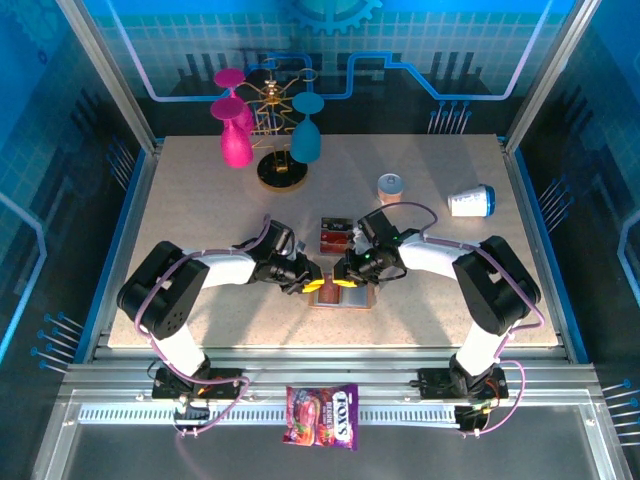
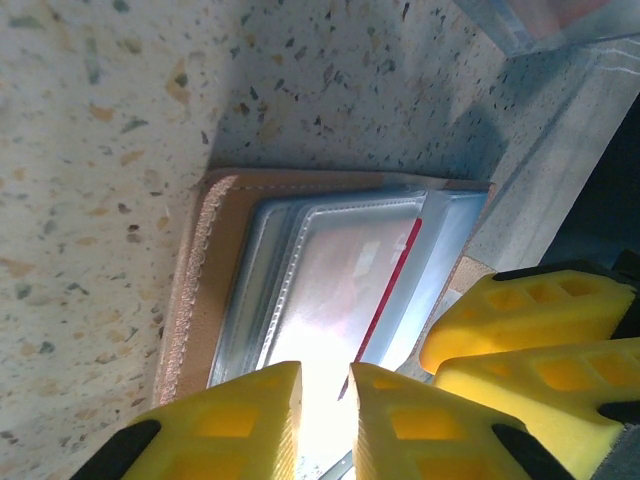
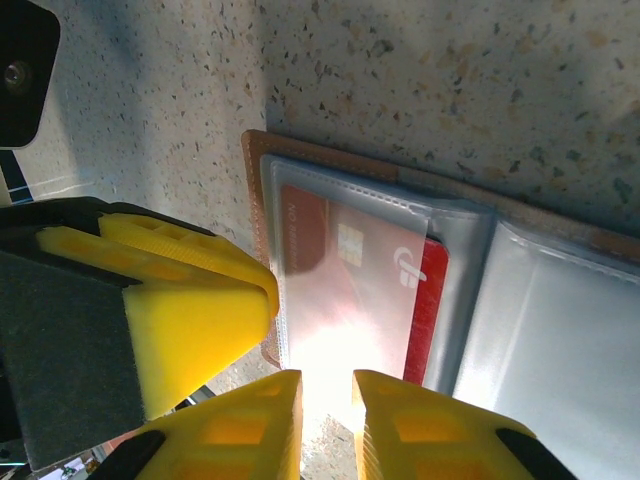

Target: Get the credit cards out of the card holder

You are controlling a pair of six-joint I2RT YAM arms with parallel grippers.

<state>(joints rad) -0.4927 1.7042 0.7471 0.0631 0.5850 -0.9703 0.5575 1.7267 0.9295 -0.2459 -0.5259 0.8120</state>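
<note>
both claws crowd the open holder (image 2: 195, 290) on the table (image 1: 200, 200). left claw (image 2: 325, 390) stands narrow over one edge; glare hides whether it pinches anything. one red card (image 3: 340, 270) sits in the clear pocket, a second red edge under it. right claw (image 3: 325, 390) is narrow too, grip untellable. loose cards (image 1: 333, 237) lie just beyond, so i judge it part done, at least two left

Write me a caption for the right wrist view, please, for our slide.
Right gripper poised at the edge of the open card holder, a red card showing inside.
</note>
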